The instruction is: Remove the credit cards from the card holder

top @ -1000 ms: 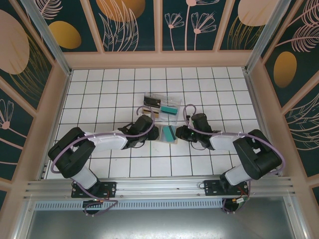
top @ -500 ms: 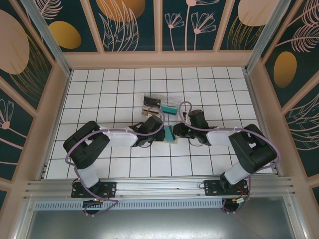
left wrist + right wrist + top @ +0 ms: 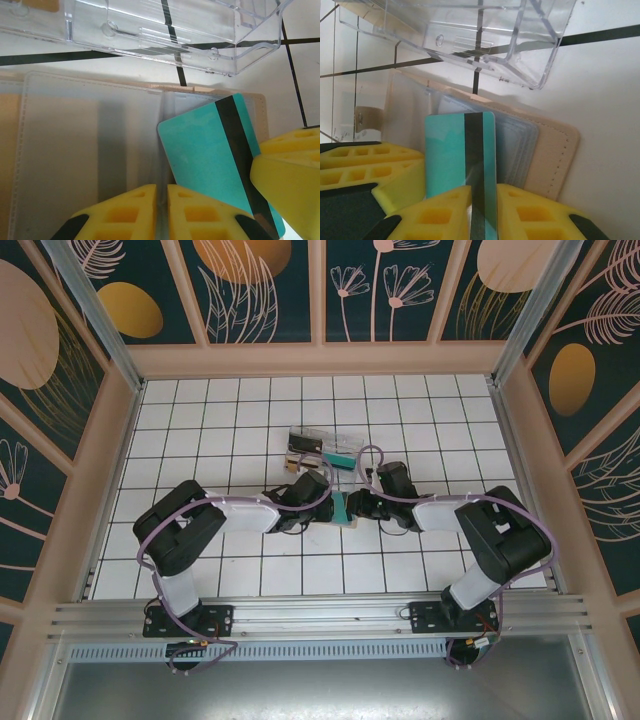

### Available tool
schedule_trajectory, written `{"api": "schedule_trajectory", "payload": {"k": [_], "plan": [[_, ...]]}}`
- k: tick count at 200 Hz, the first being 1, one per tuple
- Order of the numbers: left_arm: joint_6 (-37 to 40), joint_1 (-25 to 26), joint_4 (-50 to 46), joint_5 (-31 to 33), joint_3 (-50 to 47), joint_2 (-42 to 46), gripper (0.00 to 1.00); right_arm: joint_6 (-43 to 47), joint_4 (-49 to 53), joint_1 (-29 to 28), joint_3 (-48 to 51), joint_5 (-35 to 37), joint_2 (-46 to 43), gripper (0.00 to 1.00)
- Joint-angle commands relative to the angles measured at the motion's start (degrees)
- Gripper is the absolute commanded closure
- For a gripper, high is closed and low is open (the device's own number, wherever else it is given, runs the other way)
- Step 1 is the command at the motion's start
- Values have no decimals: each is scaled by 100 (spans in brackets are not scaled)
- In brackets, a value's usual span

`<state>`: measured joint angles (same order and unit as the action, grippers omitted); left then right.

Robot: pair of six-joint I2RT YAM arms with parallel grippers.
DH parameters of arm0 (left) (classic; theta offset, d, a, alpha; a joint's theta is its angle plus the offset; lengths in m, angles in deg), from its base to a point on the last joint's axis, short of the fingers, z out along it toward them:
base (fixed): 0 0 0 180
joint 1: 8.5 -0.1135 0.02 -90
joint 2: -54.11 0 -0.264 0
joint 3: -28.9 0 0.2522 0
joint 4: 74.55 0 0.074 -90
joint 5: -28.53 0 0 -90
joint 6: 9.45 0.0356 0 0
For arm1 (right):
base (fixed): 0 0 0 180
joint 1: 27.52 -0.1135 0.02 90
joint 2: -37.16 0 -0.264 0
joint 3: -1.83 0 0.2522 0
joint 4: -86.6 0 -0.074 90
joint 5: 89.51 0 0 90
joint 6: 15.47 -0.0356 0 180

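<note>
- Your right hand [image 3: 482,192] is still part open around the teal credit card [image 3: 452,150]. The yellow pads stand apart at its near end, and the black stripe runs in between them.
- Your left hand [image 3: 161,192] is closed almost to touching. A thin layer at the fold of the card holder [image 3: 65,150] seems to sit in the slit, so you appear to be pinning the holder rather than holding a card.
- The card holder lies open and flat on the worktop [image 3: 305,65], just below the clear tray [image 3: 165,25] in the left wrist view. Its pale slots fill the centre and left of that frame.
- The relation to watch is this: in the right wrist view the card's long axis runs from the pads straight up the frame, and the holder's slots lie behind it and to its right. The card's far edge shows both rounded corners, so it looks out of the slot, though a clear pocket could fool you.
- The right hand is the nearer one but does not have the card yet. Your pull should follow that long axis, away from the slots.
- Compared with a second ago, both arms have drawn in toward the centre of the overhead view, the left hand has closed down and now sits against the holder, and the card sits tighter between the two hands.
</note>
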<state>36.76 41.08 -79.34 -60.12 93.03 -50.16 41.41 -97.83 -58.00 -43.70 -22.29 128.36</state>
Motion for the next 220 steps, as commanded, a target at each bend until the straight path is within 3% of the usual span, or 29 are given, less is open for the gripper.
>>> {"api": "schedule_trajectory", "payload": {"k": [1, 72, 121, 155, 189, 220], "plan": [[-45, 42, -93, -29, 55, -214, 89, -56, -228, -51, 21, -343, 37, 79], [-56, 52, -130, 24, -20, -84, 88, -182, -178, -28, 83, -254, -203, 96], [-87, 47, -141, 83, -104, 425, 75, 34, 386, 68, 168, -31, -1057, 100], [-112, 47, -168, 266, -277, 1192, 58, 681, 1214, 45, -189, 229, -1582, 100], [-284, 51, -85, 847, -786, 2205, 38, 1660, 1842, -53, -732, 777, -1921, 100], [-358, 52, 35, 1389, -1459, 3225, 6, 3089, 1598, -312, -991, 1129, -2050, 100]]}}
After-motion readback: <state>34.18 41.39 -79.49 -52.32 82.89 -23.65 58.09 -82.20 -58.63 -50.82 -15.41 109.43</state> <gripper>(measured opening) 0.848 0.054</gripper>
